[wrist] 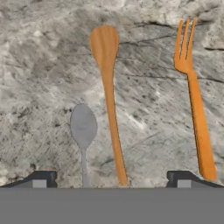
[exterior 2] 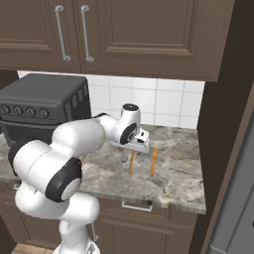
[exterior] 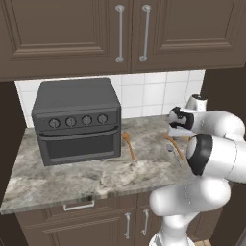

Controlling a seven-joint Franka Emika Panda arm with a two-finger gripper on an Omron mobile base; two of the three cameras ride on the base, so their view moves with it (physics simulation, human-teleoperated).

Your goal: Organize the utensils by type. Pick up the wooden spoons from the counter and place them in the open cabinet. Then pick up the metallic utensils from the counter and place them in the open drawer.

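Observation:
My gripper (wrist: 111,180) hangs open just above the counter (exterior: 72,178), its fingertips (wrist: 41,179) spread wide. Below it lie three utensils side by side: a thin grey metal spoon (wrist: 83,127), a wooden spoon (wrist: 109,100) and an orange fork (wrist: 192,96). From the base, the gripper (exterior 2: 136,145) hovers over the same wooden spoon (exterior 2: 132,162), fork (exterior 2: 153,161) and grey spoon (exterior 2: 120,166). A second wooden spoon (exterior: 129,145) lies farther left, beside the oven. The gripper (exterior: 180,132) holds nothing. The open cabinet and open drawer are out of view.
A dark grey toaster oven (exterior: 77,120) stands on the left of the counter. Closed wall cabinets (exterior: 129,33) with silver bar handles hang above. A tall dark brown panel (exterior 2: 221,124) bounds the counter on the right. Base cabinet doors (exterior: 127,223) sit below.

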